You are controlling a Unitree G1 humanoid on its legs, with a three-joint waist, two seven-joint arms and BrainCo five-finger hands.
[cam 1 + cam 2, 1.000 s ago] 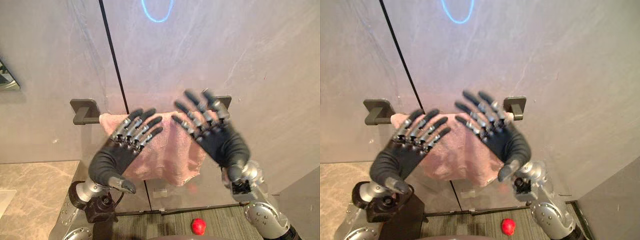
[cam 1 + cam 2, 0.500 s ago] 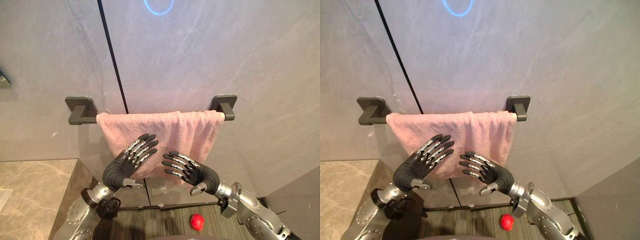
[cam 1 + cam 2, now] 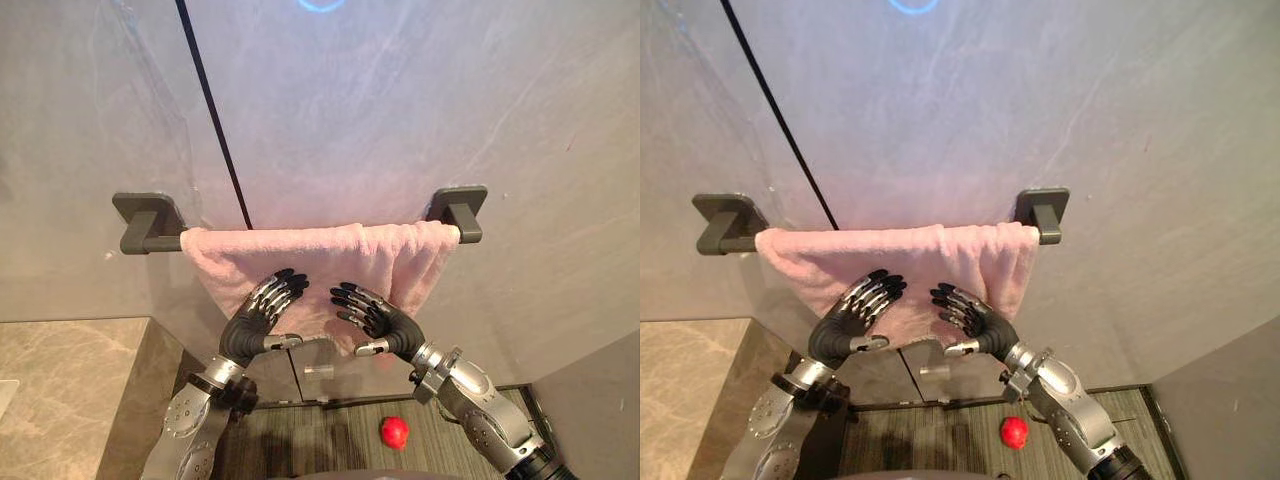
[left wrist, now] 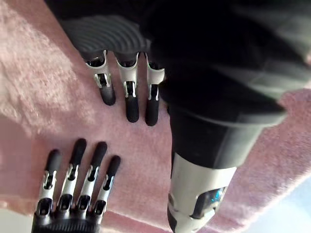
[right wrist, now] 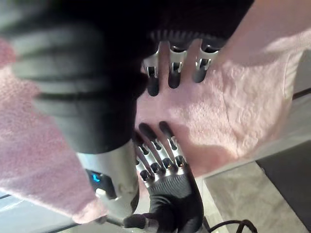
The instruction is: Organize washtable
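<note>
A pink towel [image 3: 330, 255] hangs spread over a dark grey towel bar [image 3: 140, 220] on the grey wall. My left hand [image 3: 255, 325] and right hand [image 3: 385, 325] are side by side in front of the towel's lower part, both open, with straight fingers laid flat on the cloth. The left wrist view has the left hand's fingers [image 4: 127, 94] on the towel [image 4: 43, 97] with the right hand [image 4: 73, 194] opposite. Seen from the right wrist, the right hand's fingers [image 5: 172, 68] rest on the towel [image 5: 233, 107] facing the left hand [image 5: 167, 189].
A marble countertop [image 3: 60, 390] lies at lower left. On the dark floor mat below the towel sits a red ball [image 3: 394, 432]. A black vertical seam [image 3: 215, 120] runs down the wall behind the bar. The bar's right bracket [image 3: 460, 212] juts from the wall.
Both hands have come down from bar height to the towel's lower part and stayed open. The camera's view has shifted a little.
</note>
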